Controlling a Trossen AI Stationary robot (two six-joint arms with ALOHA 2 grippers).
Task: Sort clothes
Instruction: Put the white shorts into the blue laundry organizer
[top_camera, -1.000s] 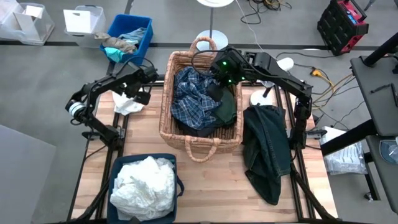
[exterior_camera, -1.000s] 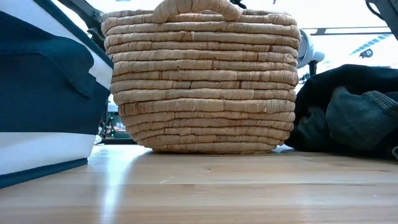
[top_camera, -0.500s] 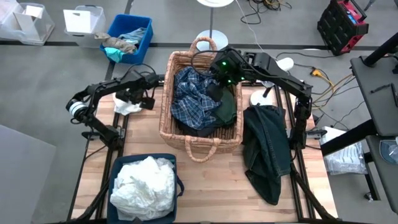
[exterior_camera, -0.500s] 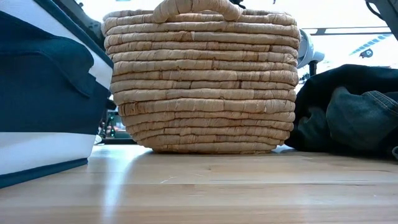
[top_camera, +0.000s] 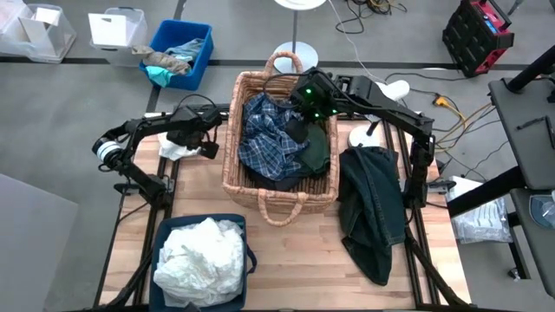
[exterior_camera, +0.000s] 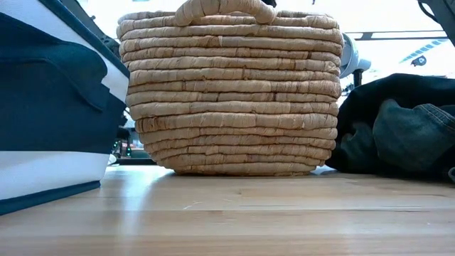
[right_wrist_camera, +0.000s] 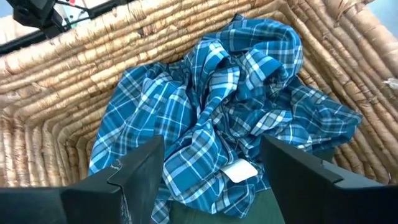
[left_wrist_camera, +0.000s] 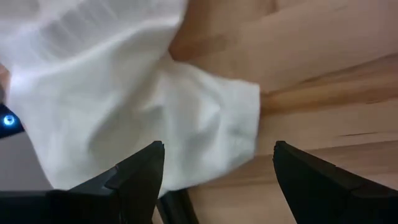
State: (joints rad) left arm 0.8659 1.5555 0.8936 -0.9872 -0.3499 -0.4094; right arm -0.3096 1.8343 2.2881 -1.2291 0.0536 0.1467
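Right gripper (right_wrist_camera: 208, 168) jaws apart over plaid shirt (right_wrist_camera: 217, 124) in basket (top_camera: 232, 165).

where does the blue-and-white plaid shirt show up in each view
High view: plaid shirt centre, inside the woven wicker basket.
Low view: not visible; the basket wall hides it.
Left wrist view: not in it.
Right wrist view: fills the centre.
Shared landmark: the basket.

- we see our left gripper (top_camera: 206, 148) is still on the table's left side.
- it now hovers over the crumpled white garment (top_camera: 176, 149), jaws spread.
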